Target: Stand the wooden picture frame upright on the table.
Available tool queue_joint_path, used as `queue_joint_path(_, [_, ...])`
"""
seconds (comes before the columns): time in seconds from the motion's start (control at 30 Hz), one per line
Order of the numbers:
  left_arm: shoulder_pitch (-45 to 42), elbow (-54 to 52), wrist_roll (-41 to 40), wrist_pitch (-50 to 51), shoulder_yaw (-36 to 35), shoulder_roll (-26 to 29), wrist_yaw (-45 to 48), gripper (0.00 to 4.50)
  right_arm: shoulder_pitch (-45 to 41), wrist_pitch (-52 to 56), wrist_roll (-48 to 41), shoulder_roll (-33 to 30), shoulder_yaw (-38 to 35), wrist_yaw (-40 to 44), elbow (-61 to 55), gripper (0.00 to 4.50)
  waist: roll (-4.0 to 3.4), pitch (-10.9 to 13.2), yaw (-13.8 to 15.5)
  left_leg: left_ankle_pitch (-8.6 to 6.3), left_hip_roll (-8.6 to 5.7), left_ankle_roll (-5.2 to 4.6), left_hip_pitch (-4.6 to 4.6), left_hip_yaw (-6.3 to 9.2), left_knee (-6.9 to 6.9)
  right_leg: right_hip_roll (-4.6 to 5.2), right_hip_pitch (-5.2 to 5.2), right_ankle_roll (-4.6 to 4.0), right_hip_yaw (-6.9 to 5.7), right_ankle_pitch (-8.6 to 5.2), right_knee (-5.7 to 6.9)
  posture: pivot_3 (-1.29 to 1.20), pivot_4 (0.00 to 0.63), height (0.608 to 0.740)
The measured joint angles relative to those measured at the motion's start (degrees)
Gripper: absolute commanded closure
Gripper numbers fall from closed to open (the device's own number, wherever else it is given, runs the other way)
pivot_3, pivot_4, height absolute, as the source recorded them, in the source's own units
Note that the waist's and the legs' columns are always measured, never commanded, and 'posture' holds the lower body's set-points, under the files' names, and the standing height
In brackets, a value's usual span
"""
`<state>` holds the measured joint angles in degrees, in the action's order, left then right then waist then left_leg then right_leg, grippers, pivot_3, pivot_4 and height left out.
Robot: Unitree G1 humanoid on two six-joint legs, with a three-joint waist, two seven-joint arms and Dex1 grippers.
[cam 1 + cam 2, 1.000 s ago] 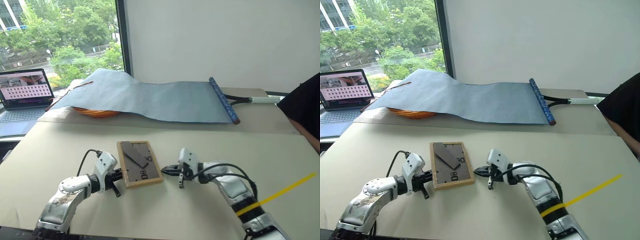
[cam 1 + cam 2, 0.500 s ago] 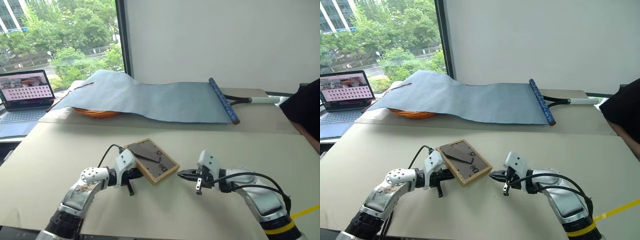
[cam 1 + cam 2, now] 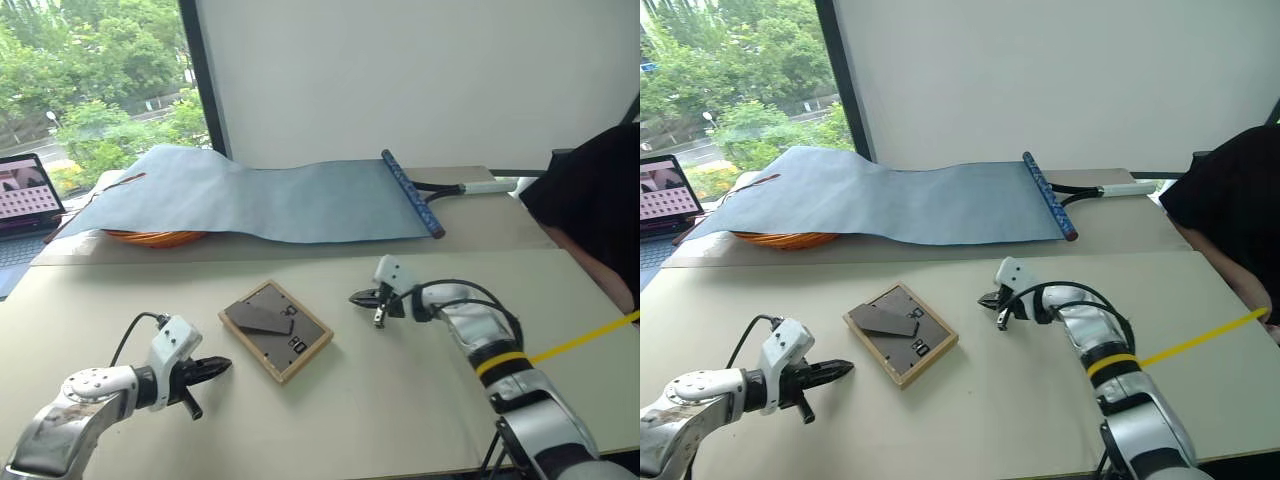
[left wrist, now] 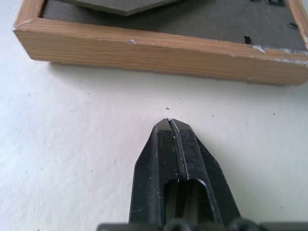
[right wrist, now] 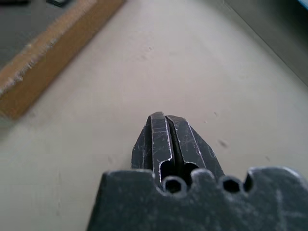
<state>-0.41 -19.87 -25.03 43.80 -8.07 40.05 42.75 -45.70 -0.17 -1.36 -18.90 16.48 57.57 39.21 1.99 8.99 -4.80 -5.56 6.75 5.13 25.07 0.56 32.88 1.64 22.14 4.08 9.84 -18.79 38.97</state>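
The wooden picture frame (image 3: 276, 330) lies flat on the table (image 3: 400, 410), turned diagonally, with its dark grey back and kickstand flap facing up. My left gripper (image 3: 222, 366) is shut and low over the table, a short gap off the frame's near-left edge. The left wrist view has the shut tips (image 4: 169, 122) pointing at the frame's wooden side (image 4: 159, 48). To the right of the frame, my right gripper (image 3: 357, 297) is shut and clear of it. In the right wrist view its tips (image 5: 163, 117) hover over bare table beside a frame edge (image 5: 53, 53).
A blue-grey cloth (image 3: 270, 195) drapes over an orange basket (image 3: 150, 238) at the back, next to a racket with a white handle (image 3: 405, 192). A laptop (image 3: 25, 190) sits far left. A person in black (image 3: 590, 210) is at the right edge. A yellow strip (image 3: 580, 340) crosses near my right arm.
The camera has swung right. The frame has turned from square-on to diagonal. My left gripper has drawn back from the frame's edge, and my right gripper has moved further out across the table.
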Motion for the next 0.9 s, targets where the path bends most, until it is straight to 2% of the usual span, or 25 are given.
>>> queue_joint_path(0.17, [-6.7, 1.2, 1.4, 3.9, 4.1, -4.0, -5.6, 4.50, -0.7, -4.2, 0.3, 3.7, 0.8, 2.4, 3.5, 4.45, 0.02, 0.0, 1.5, 0.02, -0.02, 0.03, 0.03, 0.03, 0.19, 0.00, -0.03, 0.12, 0.00, 0.09, 0.01, 0.00, 0.150, 0.714])
queue_joint_path(0.3, [-9.8, 3.0, 2.7, 4.0, 6.2, -4.8, -6.6, 4.50, 3.1, -3.2, -0.4, 3.4, 0.3, 3.9, -2.0, 4.45, -0.02, 0.0, 2.2, 0.02, -0.02, 0.04, 0.03, 0.04, 0.13, -0.02, -0.01, 0.11, 0.00, 0.09, 0.01, 0.00, 0.150, 0.714])
queue_joint_path(0.47, [-11.5, 3.5, 4.4, 3.0, 9.7, -4.3, -5.7, 4.50, 11.9, 4.5, -1.4, -0.5, 1.0, 5.8, -18.8, 4.45, -0.07, -0.1, 3.1, 0.01, -0.02, 0.06, 0.08, 0.04, 0.07, -0.01, 0.04, 0.04, -0.01, 0.05, -0.01, 0.00, 0.150, 0.714])
queue_joint_path(0.6, [-12.9, 3.4, 6.8, 1.5, 12.9, -2.9, -4.5, 4.50, 19.4, 15.4, -2.6, -4.8, 1.8, 6.1, -35.1, 4.45, -0.08, -0.1, 4.0, -0.02, -0.02, 0.11, 0.11, 0.03, 0.08, 0.00, 0.11, 0.02, 0.00, 0.01, -0.04, 0.00, 0.150, 0.714])
queue_joint_path(0.73, [-13.7, 3.8, 8.3, 0.1, 14.6, -1.9, -3.2, 4.50, 22.3, 24.3, -4.3, -7.3, 1.8, 5.3, -45.4, 4.45, -0.08, -0.1, 4.1, -0.03, -0.02, 0.12, 0.10, 0.03, 0.10, 0.00, 0.14, 0.01, -0.01, -0.01, -0.09, 0.00, 0.150, 0.714])
queue_joint_path(0.9, [-14.7, 5.3, 11.0, -2.6, 17.0, -0.4, -0.9, 4.50, 22.6, 29.7, -6.4, -7.8, 1.7, 3.6, -51.0, 4.45, -0.08, -0.1, 4.2, -0.04, -0.02, 0.12, 0.09, 0.04, 0.14, 0.02, 0.18, -0.27, -0.01, -0.17, -0.22, 0.00, 0.150, 0.714])
